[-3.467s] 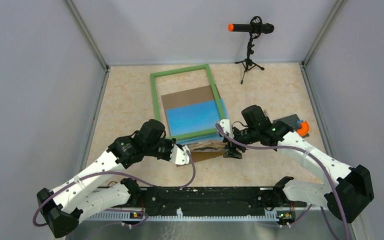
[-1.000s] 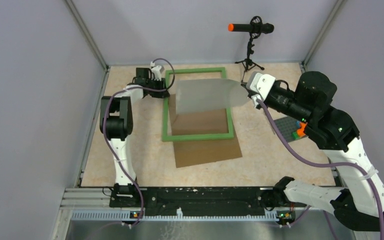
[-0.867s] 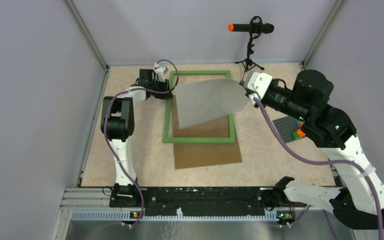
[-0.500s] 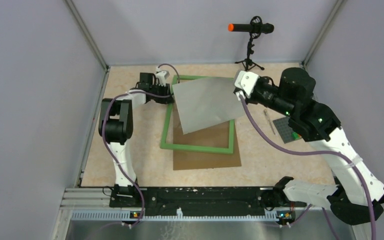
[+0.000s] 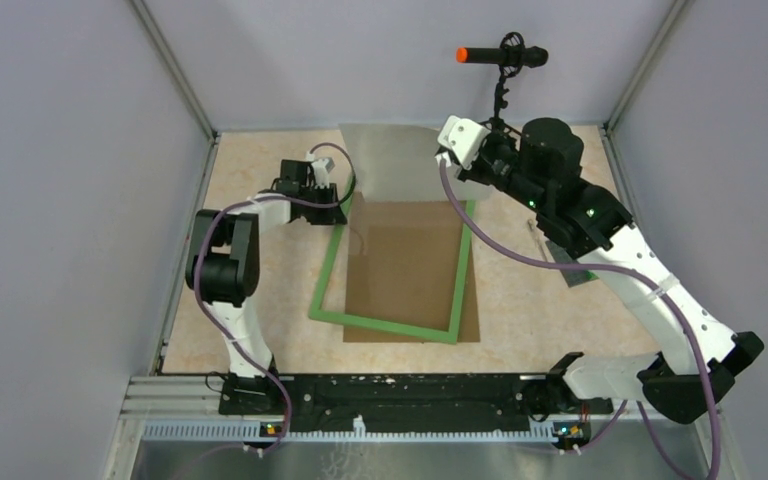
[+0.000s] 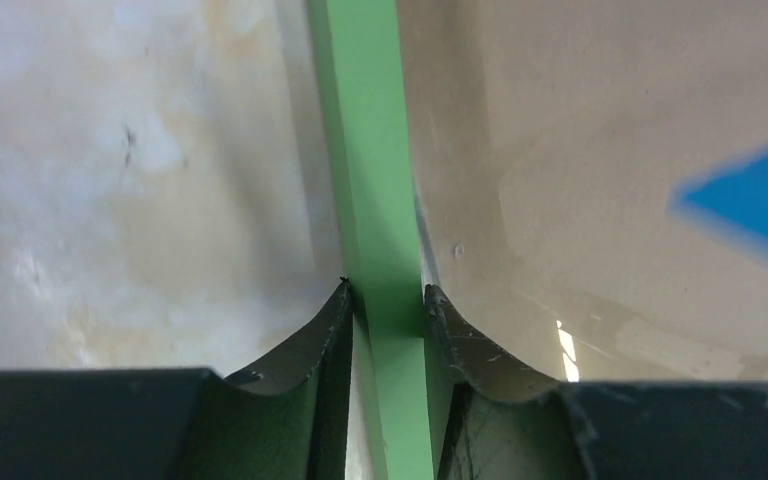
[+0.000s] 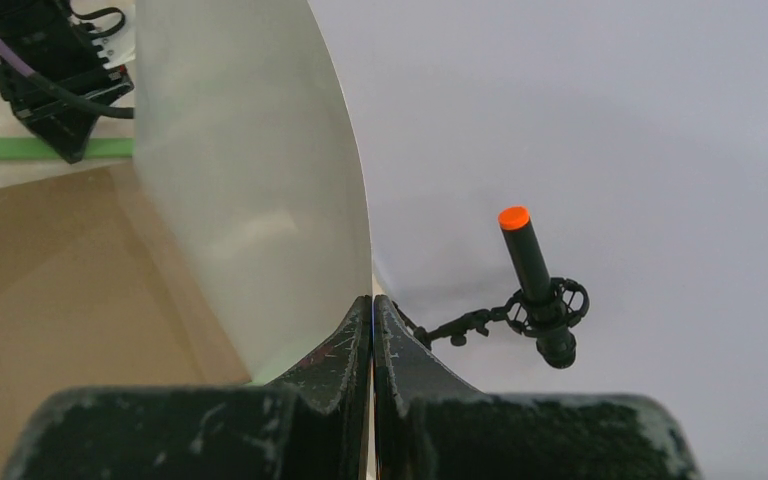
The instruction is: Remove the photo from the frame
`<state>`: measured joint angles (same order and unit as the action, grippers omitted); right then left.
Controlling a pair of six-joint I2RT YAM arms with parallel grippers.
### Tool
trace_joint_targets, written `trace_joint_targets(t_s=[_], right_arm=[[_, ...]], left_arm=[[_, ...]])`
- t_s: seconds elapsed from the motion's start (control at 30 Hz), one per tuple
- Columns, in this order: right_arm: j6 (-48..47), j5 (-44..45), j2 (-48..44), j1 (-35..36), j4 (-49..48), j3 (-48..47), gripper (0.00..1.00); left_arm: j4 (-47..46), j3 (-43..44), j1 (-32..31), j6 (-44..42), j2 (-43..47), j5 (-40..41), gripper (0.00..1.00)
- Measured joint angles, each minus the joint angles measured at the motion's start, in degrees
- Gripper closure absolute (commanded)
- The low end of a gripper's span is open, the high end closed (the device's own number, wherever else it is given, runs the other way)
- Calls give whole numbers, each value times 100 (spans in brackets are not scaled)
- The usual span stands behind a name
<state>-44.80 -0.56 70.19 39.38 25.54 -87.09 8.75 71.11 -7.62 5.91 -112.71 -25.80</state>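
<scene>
In the top view the right gripper (image 5: 440, 156), upper centre, is pinched shut on the right edge of the photo (image 5: 390, 165); the sheet hangs lifted, pale back to the camera, left of those fingers and above the far end of the frame (image 5: 385, 326); the frame's long axis runs from upper centre to lower centre, slightly slanted, over a brown backing board (image 5: 405, 265); the left gripper (image 5: 335, 196) clamps its upper left bar; the left wrist view shows narrow jaws touching both sides of the green bar; the right wrist view shows closed jaws on the curved sheet, a microphone (image 7: 535, 270) at right; no writing is legible.
</scene>
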Motion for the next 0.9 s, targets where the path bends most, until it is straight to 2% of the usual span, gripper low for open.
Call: trace_joint_targets(t_s=[0.07,0.2,0.33,0.43,0.67,0.9], right_arm=[[0,22,20,0,-28,0,100],[0,33,22,0,-68,0,100],[0,35,39,0,-66,-7,100],[-7,35,107,0,-87,-35,100],[-188,44,476,0,-415,-35,100],[-363,39,1078,0,-614,-125,100]], left_arm=[[7,-264,-4,177,214,125,60],[76,-584,-4,472,503,197,37],[83,-833,24,737,734,-160,14],[83,-1038,138,992,964,-485,2],[33,-914,1016,1401,1495,-828,1],[-11,-553,1993,1668,1644,-1152,1]])
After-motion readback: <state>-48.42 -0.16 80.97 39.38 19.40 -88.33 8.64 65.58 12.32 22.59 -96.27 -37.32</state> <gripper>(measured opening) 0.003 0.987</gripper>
